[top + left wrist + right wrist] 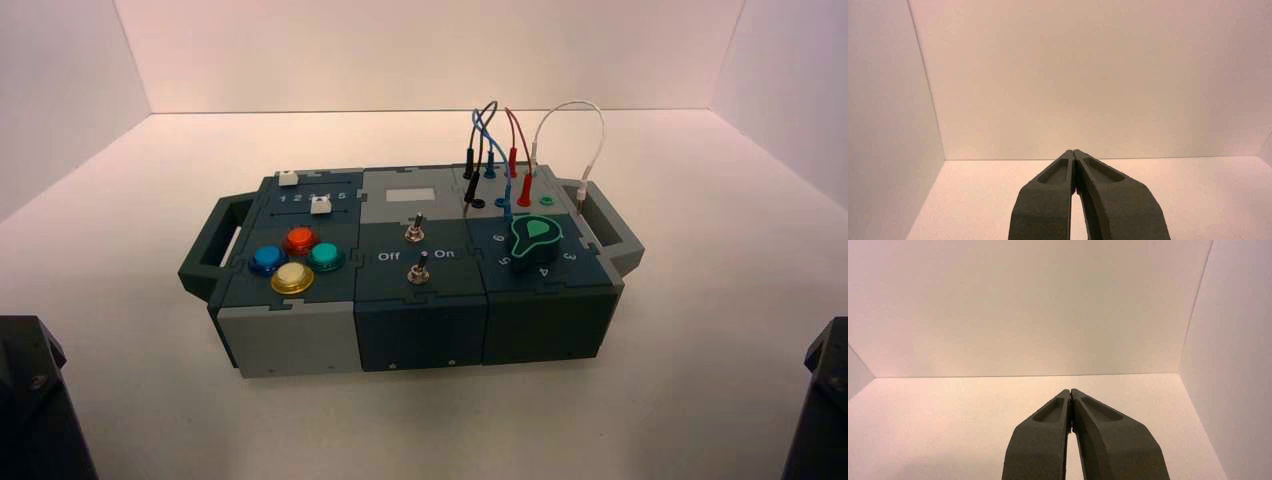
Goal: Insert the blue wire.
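Observation:
The blue wire (484, 126) loops up over the socket field at the box's back right. One of its blue plugs (490, 166) stands in the back row of sockets. The other blue plug (507, 194) stands upright over the front row, by the green knob; how deep it sits I cannot tell. My left gripper (1074, 151) is shut on nothing and faces bare floor and wall, far from the box. My right gripper (1069, 390) is also shut and empty. In the high view only the dark arm bodies show, at the bottom left corner (35, 400) and the bottom right corner (825, 395).
The box (420, 320) sits mid-floor with a handle at each end. A black wire (470, 165), a red wire (520, 165) and a white wire (590, 120) stand around the blue one. Left of the green knob (533, 238) are two toggle switches (418, 252) and several coloured buttons (292, 262).

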Controlling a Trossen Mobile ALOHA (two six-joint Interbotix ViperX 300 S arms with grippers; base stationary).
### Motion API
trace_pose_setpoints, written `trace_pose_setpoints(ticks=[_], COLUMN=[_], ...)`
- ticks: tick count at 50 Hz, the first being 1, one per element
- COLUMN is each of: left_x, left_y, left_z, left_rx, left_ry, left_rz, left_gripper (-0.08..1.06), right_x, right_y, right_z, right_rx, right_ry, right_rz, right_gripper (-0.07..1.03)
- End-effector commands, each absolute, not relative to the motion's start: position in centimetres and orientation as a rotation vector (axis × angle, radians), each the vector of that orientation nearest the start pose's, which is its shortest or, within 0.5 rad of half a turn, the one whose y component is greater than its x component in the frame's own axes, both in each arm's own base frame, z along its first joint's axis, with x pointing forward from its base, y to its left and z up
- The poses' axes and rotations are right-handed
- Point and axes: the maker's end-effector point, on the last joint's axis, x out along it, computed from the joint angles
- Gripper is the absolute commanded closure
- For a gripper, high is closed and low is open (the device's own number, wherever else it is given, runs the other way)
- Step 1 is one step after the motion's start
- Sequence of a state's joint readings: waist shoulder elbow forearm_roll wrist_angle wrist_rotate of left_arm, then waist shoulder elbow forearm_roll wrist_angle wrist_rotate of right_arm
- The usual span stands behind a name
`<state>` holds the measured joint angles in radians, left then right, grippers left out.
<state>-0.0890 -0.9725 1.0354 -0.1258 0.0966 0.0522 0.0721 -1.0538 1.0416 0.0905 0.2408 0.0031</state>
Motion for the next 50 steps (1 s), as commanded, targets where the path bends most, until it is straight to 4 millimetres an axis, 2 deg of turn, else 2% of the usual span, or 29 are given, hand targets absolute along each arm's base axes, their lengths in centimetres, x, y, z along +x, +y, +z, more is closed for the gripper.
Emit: trace_pose_setpoints(ticks=[1,24,36,38,41,46,48,50], left_x=[26.1,26.0,25.5,25.4,25.0,24.7,23.8,23.4], left_y=[-2.4,-2.4,-3.9,-4.2,-4.9,-5.3,-6.2,-6.5], left_z=[30.4,30.3,29.4,29.1,28.1,27.0,24.8,24.2], left_rx=[-0.060,-0.048,-0.021,-0.018,-0.006,0.006,0.037,0.046], left_ry=[0.145,0.175,0.292,0.320,0.396,0.461,0.585,0.615], left_rz=[-0.089,-0.094,-0.156,-0.169,-0.201,-0.218,-0.263,-0.280], left_gripper=[1.01,1.01,1.01,1.01,1.01,1.01,1.01,1.01], right_x=[24.2,24.1,23.7,23.6,23.2,22.9,22.1,21.8], right_y=[2.1,2.2,2.8,2.8,3.1,3.5,4.9,5.7], right_z=[29.7,29.4,28.6,28.2,26.6,25.7,24.3,23.9], right_rx=[0.085,0.089,0.085,0.085,0.094,0.096,0.095,0.096], right_ry=[0.218,0.240,0.331,0.361,0.462,0.518,0.623,0.653], right_rz=[0.081,0.087,0.109,0.109,0.119,0.134,0.194,0.224], right_gripper=[0.99,0.99,0.99,0.99,0.99,0.99,0.99,0.99])
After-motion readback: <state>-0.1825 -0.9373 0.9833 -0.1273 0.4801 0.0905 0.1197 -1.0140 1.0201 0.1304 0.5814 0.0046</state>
